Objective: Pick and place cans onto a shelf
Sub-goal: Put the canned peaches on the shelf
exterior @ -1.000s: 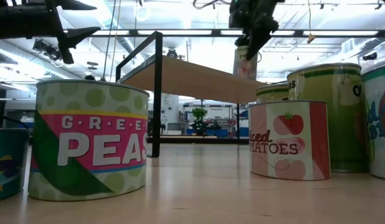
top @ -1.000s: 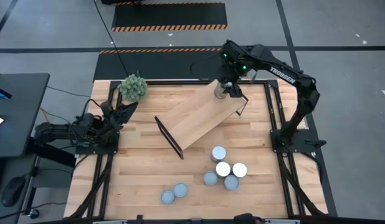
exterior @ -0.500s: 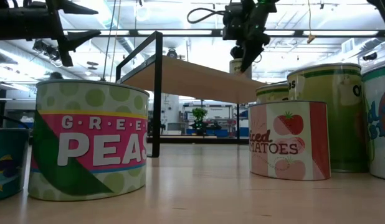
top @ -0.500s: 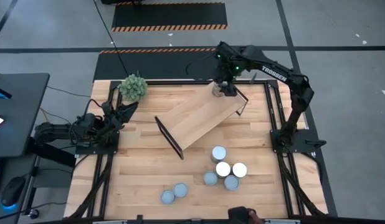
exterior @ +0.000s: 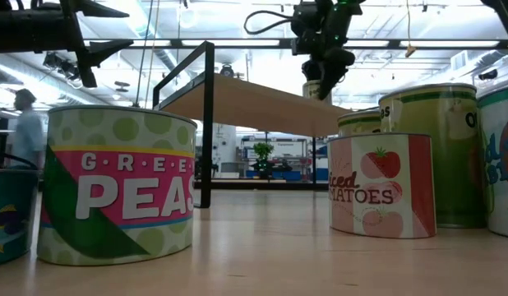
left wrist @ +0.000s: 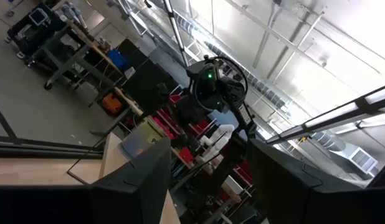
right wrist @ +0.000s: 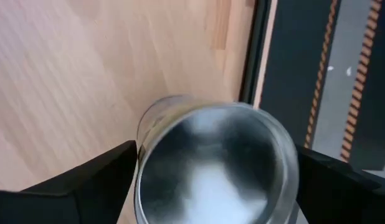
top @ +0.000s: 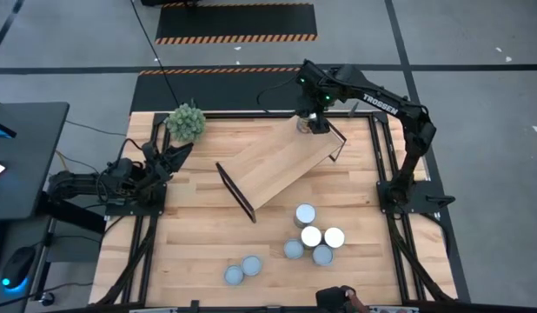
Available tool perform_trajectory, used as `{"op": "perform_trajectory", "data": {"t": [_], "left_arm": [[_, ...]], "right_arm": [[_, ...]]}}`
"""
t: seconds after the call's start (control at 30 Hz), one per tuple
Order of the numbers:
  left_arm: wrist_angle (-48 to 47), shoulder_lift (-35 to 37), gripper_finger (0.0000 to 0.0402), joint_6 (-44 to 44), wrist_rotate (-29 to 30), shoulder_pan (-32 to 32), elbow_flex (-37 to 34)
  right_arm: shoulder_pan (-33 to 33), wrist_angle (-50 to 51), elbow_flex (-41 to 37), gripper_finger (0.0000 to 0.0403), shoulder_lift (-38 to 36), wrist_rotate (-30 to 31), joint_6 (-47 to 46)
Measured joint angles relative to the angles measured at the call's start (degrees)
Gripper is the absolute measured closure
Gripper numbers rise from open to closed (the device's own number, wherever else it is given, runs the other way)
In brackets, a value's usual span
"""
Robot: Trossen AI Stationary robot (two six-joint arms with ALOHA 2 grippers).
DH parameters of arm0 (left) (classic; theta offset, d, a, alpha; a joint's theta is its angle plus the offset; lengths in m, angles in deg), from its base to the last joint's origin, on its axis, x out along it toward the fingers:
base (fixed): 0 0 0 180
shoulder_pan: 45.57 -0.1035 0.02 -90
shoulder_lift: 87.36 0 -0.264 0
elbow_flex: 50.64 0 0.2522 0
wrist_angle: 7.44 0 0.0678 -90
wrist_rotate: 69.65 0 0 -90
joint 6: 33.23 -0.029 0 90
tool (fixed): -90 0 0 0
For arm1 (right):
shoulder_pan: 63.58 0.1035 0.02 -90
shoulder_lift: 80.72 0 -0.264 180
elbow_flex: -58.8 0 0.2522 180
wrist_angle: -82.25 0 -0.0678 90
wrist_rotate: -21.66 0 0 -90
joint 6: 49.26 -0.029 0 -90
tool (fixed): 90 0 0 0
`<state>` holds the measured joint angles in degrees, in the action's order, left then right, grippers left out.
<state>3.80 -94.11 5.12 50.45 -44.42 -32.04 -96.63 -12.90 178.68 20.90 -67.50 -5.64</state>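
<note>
The shelf (top: 284, 165) was pale wood with black end frames. One can (exterior: 116, 185) wore green dots, a pink band and white "PEAS" lettering; another (exterior: 381, 186) showed red tomatoes on cream. Loose can tops (top: 311, 236) looked silvery-white or blue-grey. The plant (top: 186, 122) was green.
</note>
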Motion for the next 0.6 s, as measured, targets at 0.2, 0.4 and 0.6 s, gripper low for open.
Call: {"op": "perform_trajectory", "data": {"t": [0.2,0.4,0.6], "left_arm": [[-0.01,0.01,0.0186,-0.01,0.01,0.00,0.00],[-0.01,0.01,0.0186,0.00,-0.34,0.00,0.00],[-0.01,0.01,0.0186,0.00,-0.37,0.00,0.00]], "right_arm": [[0.72,-0.81,0.63,0.0009,-0.02,3.43,0.41],[1.96,-0.96,0.63,0.0009,-0.66,7.75,0.54],[2.29,0.19,0.63,0.0009,-2.39,10.58,0.13]]}}
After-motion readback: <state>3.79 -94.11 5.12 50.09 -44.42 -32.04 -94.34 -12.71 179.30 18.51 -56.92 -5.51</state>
